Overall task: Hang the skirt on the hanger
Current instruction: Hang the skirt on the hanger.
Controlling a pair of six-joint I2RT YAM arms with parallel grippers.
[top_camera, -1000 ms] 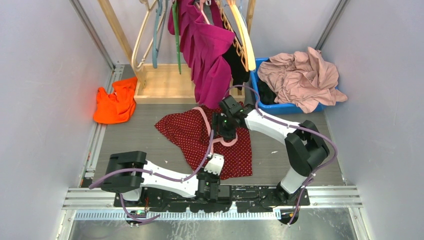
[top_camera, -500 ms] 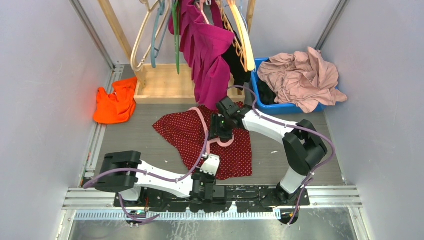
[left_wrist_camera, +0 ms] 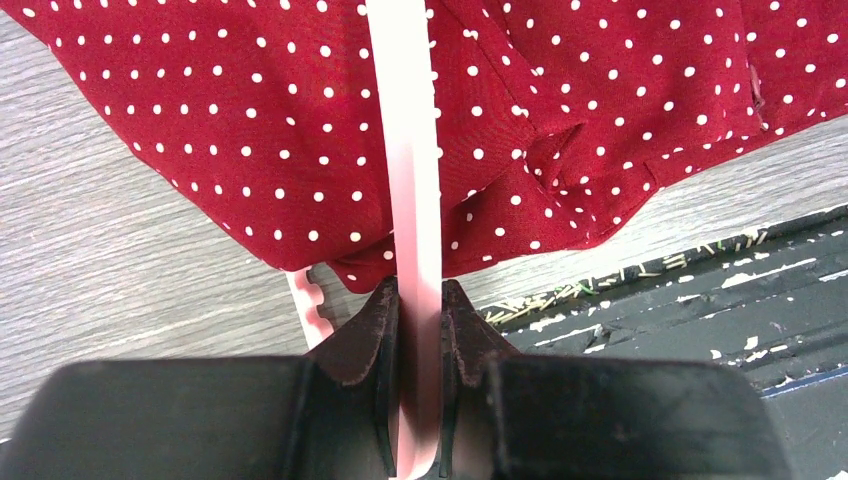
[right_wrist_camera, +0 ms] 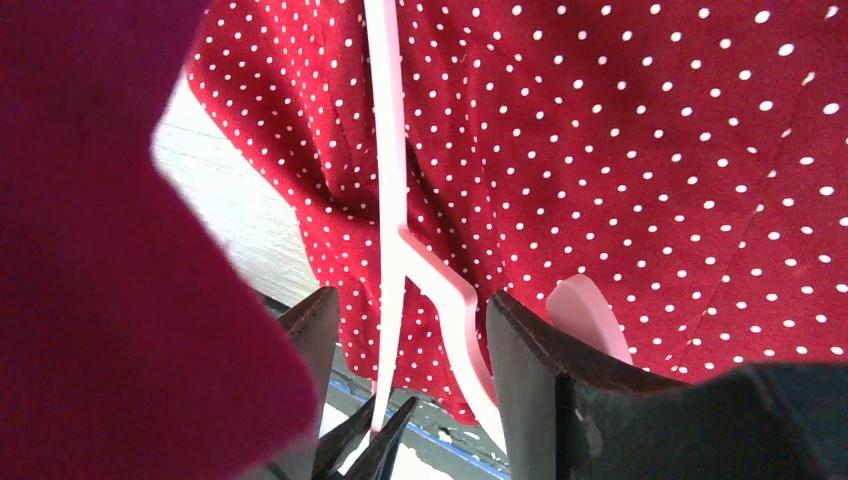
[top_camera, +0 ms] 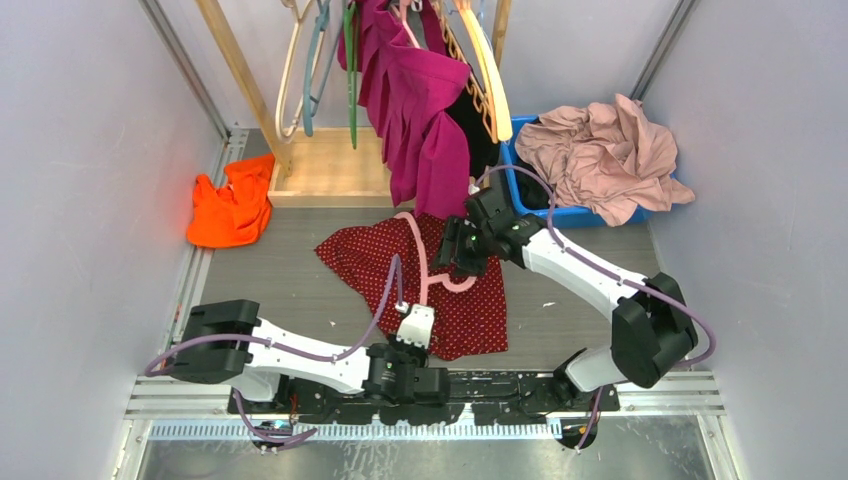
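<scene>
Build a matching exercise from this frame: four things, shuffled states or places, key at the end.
Things
1. left gripper
2. right gripper
3. skirt
4. pale pink garment

States or places
A. heaped over the blue bin
B. open, jaws either side of the hanger
C. shut on the hanger
D. lying on the table, beneath the hanger

Pairs: 1-C, 2-B, 3-D, 4-A

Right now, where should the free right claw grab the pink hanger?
Probably where its thin bars join, coming down from above. The hanger lies over the skirt, and that joint sits just ahead of the open fingers of the right gripper, while the left gripper pinches one bar.
</scene>
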